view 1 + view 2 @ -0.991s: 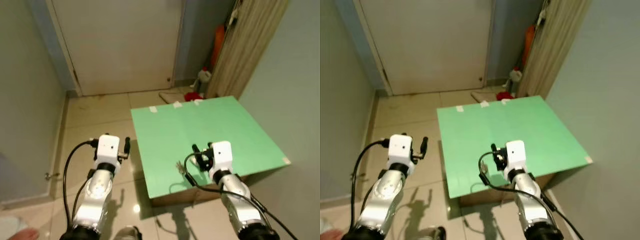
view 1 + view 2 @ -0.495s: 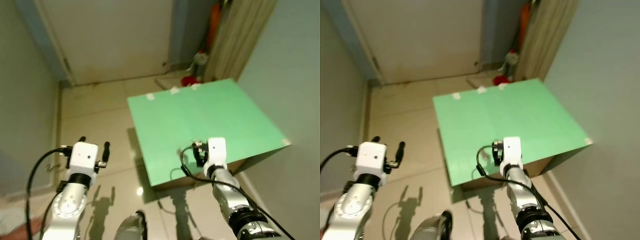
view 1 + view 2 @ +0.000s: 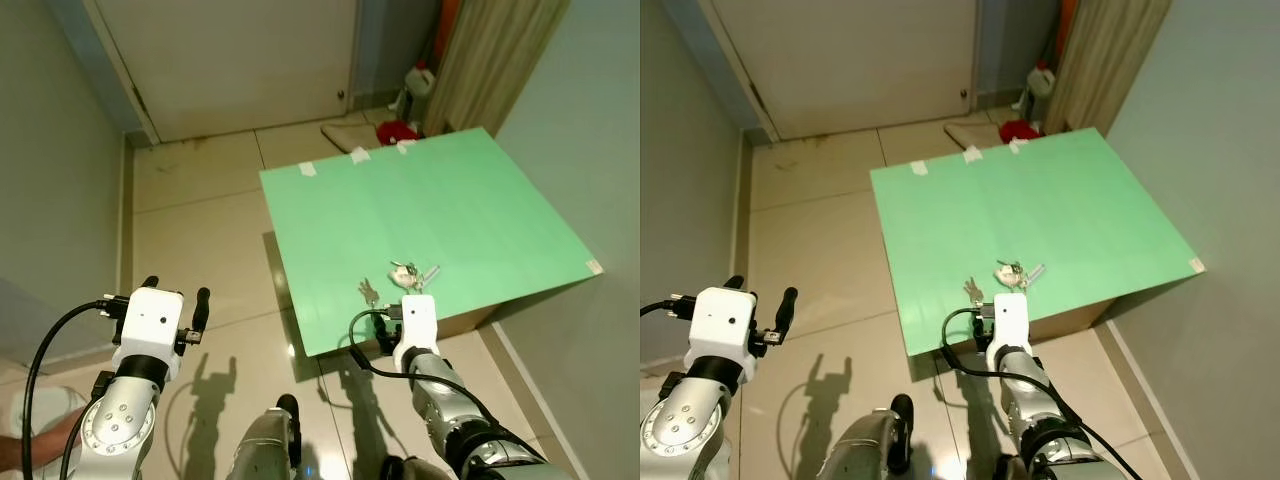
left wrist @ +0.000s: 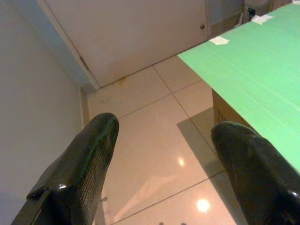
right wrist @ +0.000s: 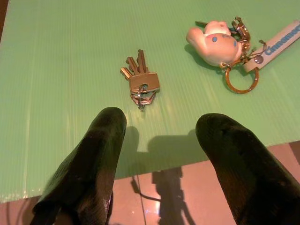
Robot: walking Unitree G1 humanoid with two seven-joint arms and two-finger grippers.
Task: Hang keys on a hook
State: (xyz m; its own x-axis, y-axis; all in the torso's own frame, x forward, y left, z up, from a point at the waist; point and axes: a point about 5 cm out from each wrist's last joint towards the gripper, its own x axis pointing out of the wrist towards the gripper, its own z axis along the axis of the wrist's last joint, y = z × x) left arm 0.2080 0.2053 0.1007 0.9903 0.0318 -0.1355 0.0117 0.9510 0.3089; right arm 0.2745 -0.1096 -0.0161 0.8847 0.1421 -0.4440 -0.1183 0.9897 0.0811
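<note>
A small bunch of brass keys [image 5: 139, 83] lies on the green board [image 3: 450, 210], near its front edge. Beside it lies a keyring with a pale plush charm [image 5: 212, 36] and a lettered strap. In the head view the bunch [image 3: 368, 291] and the charm [image 3: 408, 272] lie just beyond my right gripper [image 5: 161, 126]. That gripper is open, low at the board's front edge, with the key bunch ahead of its gap and nothing held. My left gripper [image 3: 175, 294] is open over the tiled floor, left of the board, and holds nothing.
The green board rests on a cardboard box [image 3: 470, 322]. A closed white door [image 3: 230, 60] stands behind, with a bottle [image 3: 418, 80] and a red item [image 3: 401, 131] by a wood-grain panel. A grey wall [image 3: 600, 120] bounds the right side. Tiled floor [image 3: 200, 220] stretches left.
The camera has tilted down and shifted. My right gripper has drawn back from over the keys to the board's front edge, uncovering the charm keyring. The left arm sits further left.
</note>
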